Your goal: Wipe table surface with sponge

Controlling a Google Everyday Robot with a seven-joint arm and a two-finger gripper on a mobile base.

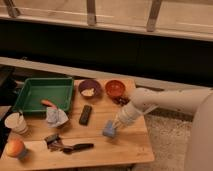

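A blue-grey sponge (108, 129) is held above the wooden table (132, 145) near its right front part. My gripper (114, 124) comes in from the right on the white arm (160, 102) and is shut on the sponge's top right, holding it above the tabletop. The fingers are mostly hidden against the sponge.
A green tray (30, 90) holding an orange item (48, 103) stands at the back left. A purple bowl (89, 88) and an orange bowl (115, 88) stand at the back. A black bar (85, 114), a crumpled bag (56, 116), a cup (16, 122), a fruit (15, 147) and a black tool (77, 147) lie to the left.
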